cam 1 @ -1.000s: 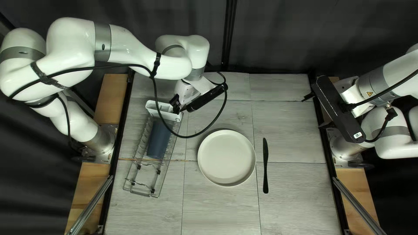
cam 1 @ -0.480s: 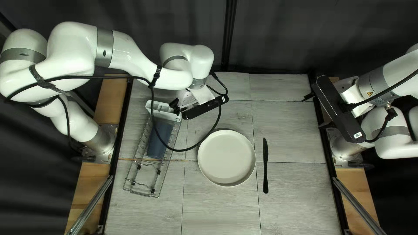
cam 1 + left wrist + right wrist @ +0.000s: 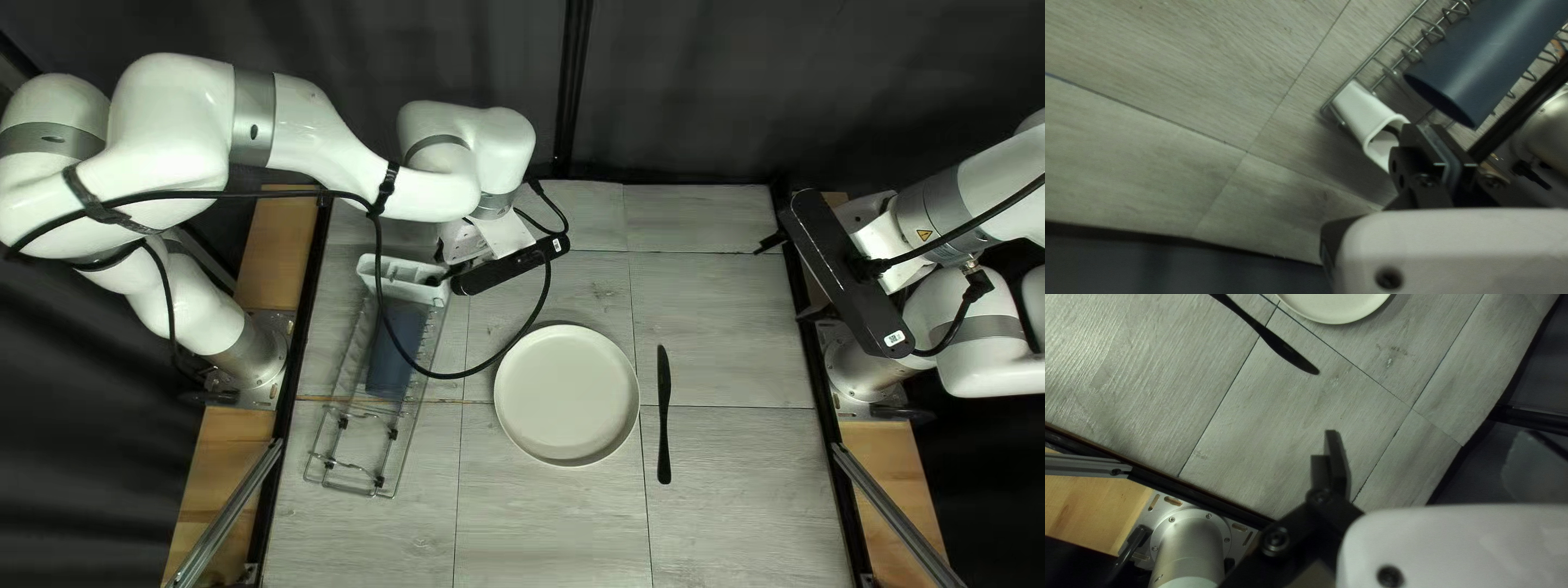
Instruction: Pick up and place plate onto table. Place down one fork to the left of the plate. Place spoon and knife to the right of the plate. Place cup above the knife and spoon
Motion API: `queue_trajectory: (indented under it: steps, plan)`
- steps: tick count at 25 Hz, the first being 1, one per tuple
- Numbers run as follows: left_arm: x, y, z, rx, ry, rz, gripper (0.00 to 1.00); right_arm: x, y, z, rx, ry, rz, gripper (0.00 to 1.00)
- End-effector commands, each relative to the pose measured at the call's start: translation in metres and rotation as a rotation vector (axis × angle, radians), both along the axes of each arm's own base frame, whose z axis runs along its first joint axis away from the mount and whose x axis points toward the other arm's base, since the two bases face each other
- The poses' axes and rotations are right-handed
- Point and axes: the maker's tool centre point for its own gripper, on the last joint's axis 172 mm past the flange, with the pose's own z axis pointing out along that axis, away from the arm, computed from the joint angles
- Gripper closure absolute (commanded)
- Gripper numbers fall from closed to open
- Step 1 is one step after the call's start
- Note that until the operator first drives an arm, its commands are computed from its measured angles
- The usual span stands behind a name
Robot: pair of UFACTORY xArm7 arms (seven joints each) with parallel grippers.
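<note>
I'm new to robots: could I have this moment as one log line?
left gripper: at white holder; plate: on table; knife: beside plate; cup: in rack

Plate (image 3: 567,394) in overhead, right-wrist views

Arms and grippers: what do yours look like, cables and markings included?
The left arm and right arm are glossy white, with rounded joints and grey bands. Black straps hold a black cable along the left arm; the right arm has black cables and a yellow warning triangle. Each wrist carries a long black bar with a white label. The left gripper and right gripper are black.
</note>
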Motion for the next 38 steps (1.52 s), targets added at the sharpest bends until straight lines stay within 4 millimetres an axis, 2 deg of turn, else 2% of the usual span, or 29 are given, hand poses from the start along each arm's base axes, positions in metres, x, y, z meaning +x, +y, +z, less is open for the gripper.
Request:
queue_trajectory:
  steps: [1,8,12,16,22,25,29,30,33,38]
  plan:
    - [-0.001,0.006,0.038,0.017,-0.002,0.044,1.00,0.000,0.000,0.000,0.000,0.000,0.000,0.00]
    - [0.010,0.021,0.093,-0.035,-0.074,0.138,1.00,0.000,0.000,0.000,0.000,0.000,0.000,0.00]
    - [0.023,0.027,0.108,-0.129,-0.141,0.219,1.00,0.000,0.000,0.000,0.000,0.000,0.000,0.00]
    - [0.045,0.024,0.112,-0.201,-0.168,0.253,1.00,0.000,0.000,0.000,0.000,0.000,0.000,0.00]
    - [0.045,0.024,0.112,-0.201,-0.168,0.253,1.00,0.000,0.000,0.000,0.000,0.000,0.000,0.00]
    - [0.049,0.027,0.103,-0.228,-0.177,0.280,1.00,0.000,0.000,0.000,0.000,0.000,0.000,0.00]
    - [0.057,0.018,0.102,-0.290,-0.272,0.434,1.00,0.000,0.000,0.000,0.000,0.000,0.000,0.00]
    - [0.063,0.007,0.098,-0.337,-0.331,0.528,1.00,0.000,0.000,0.000,0.000,0.000,0.000,0.00]
    - [0.074,-0.006,0.083,-0.410,-0.411,0.715,1.00,0.000,0.000,0.000,0.000,0.000,0.000,0.00]
    - [0.077,-0.007,0.081,-0.418,-0.414,0.732,1.00,0.000,0.000,0.000,0.000,0.000,0.000,0.00]
